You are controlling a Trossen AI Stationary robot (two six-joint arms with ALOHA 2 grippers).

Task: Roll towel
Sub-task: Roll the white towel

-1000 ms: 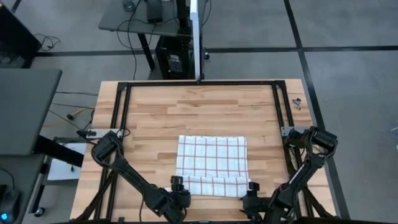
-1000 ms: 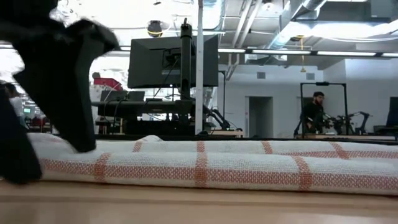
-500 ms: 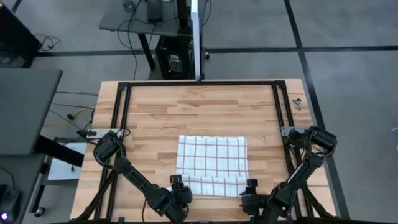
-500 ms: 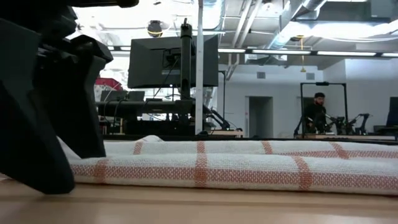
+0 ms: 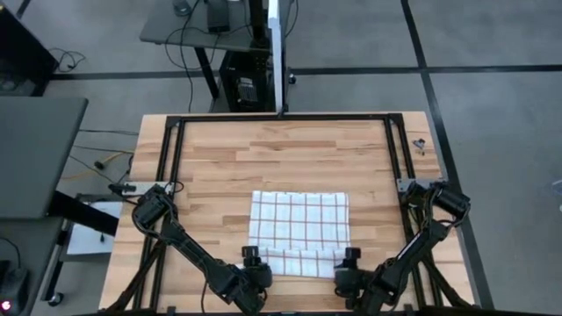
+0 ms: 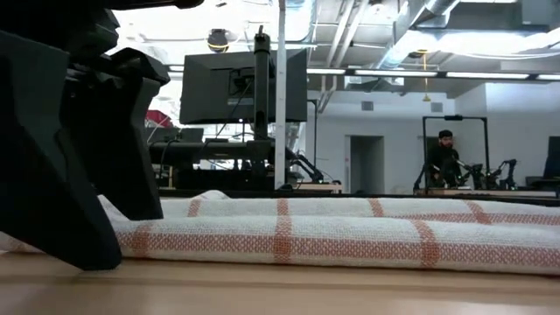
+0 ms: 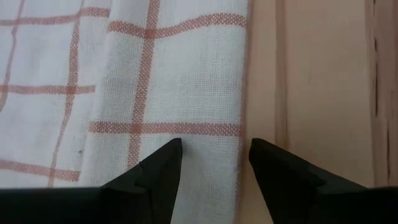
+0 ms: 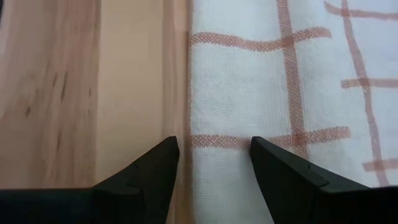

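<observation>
Straddling the woven grid towel's (image 5: 299,230) rolled near edge, both spread end effectors (image 7: 211,163) (image 8: 213,163).

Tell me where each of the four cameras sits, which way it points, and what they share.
High view: above the table, looking straight down; both arms, left gripper, right gripper.
Low view: at table-top height, looking level across the towel into the room; one dark gripper at its left.
Left wrist view: past the open left gripper at the towel's edge.
Right wrist view: past the open right gripper at the opposite edge.
Shared: the towel's folded near end.
</observation>
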